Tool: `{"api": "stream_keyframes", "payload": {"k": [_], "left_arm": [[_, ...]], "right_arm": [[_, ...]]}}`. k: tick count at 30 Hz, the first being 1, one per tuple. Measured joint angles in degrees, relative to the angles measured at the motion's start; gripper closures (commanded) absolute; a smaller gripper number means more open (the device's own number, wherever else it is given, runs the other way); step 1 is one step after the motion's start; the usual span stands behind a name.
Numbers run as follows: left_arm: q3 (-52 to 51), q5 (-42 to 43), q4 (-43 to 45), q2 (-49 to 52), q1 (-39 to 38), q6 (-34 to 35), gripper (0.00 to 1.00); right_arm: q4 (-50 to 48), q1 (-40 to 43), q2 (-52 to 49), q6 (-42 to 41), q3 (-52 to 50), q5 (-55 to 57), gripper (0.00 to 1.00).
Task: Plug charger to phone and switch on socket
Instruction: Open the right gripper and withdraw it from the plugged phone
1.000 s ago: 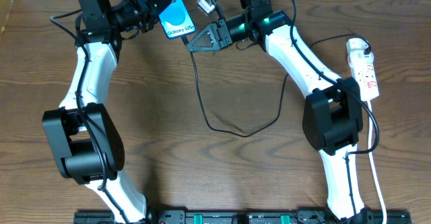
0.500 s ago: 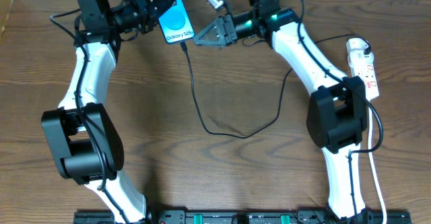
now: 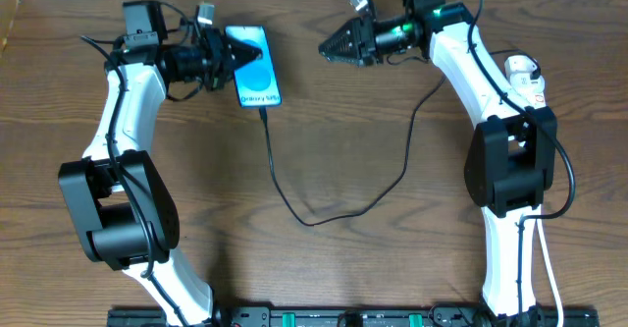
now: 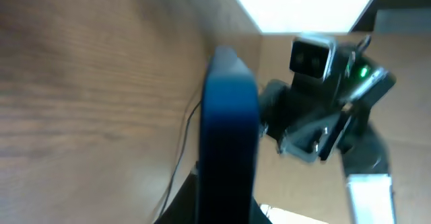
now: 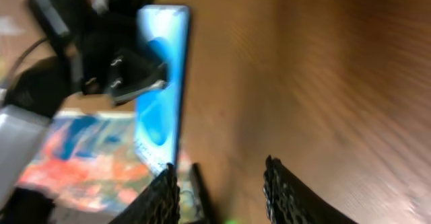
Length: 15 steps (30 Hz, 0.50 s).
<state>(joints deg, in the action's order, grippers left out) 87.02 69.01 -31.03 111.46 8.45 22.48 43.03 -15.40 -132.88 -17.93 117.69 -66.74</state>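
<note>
Across the brown wood-grain table [image 3: 373, 258], my left gripper [image 3: 224, 60] clamps the phone [image 3: 257, 67], and the charger [image 3: 285, 185] meets the phone's lower end. My right gripper [image 3: 332, 48] hangs empty with its fingers apart. At far right that arm partly hides the socket [image 3: 528, 89], and both wrist views are blurred.

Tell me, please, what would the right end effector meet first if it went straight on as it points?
Probably the phone, held in the left end effector: the right end effector points toward it, nothing between. Height is unclear, so it might miss.
</note>
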Motion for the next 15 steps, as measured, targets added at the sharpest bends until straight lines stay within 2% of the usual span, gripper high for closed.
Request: {"api": "stream_keyframes", "payload": {"k": [7, 15], "left_arm": [[-3.3, -2.1, -6.5, 0.1, 0.0, -13.6, 0.93], [-3.9, -5.8, -7.5, 5.7, -1.8, -20.5, 0.93]], "right_arm": [[9.5, -0.9, 0.0, 6.9, 0.0, 15.0, 0.5], [16.1, -1.9, 0.0, 10.4, 0.0, 27.6, 0.48]]}}
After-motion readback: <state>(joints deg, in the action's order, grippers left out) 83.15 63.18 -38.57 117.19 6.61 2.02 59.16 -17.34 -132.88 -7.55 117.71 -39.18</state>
